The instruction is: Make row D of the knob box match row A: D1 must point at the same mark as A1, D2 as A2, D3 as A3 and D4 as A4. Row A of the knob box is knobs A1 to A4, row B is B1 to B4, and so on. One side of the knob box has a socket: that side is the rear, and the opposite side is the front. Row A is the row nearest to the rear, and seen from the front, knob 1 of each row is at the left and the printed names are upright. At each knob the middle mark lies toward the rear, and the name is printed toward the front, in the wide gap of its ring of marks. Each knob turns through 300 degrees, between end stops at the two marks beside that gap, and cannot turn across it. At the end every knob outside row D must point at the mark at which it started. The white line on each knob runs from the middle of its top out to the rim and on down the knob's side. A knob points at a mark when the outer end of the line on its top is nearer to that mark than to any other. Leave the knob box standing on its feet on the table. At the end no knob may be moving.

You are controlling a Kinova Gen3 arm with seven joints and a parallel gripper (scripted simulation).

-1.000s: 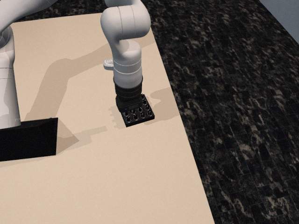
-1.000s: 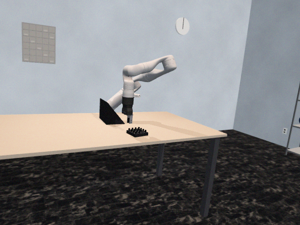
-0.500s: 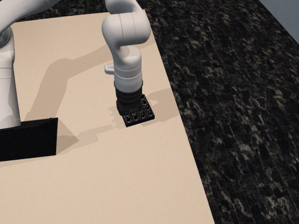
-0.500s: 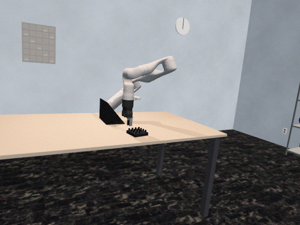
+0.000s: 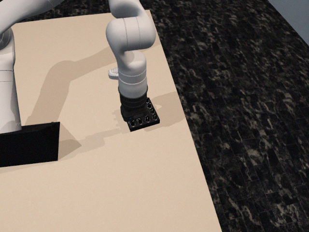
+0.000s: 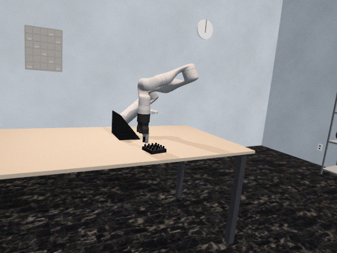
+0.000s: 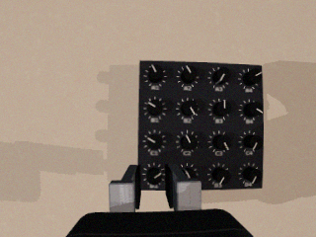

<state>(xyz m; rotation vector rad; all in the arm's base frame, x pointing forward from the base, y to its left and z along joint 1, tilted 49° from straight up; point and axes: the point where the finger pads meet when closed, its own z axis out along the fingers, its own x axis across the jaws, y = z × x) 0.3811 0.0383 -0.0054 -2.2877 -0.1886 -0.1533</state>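
Knob box point(image 5: 144, 126) point(image 6: 154, 149) point(image 7: 201, 125) on the table point(image 5: 105, 180) point(image 6: 89, 152) point(image 7: 54, 44), partly spread jaws point(image 6: 146, 142) above its D1 corner.

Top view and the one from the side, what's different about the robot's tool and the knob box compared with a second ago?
The tool has shifted toward the bottom of both pictures, hiding more of the knob box from the top. Nothing was grasped or let go. The box stayed put; knob settings can't be compared.
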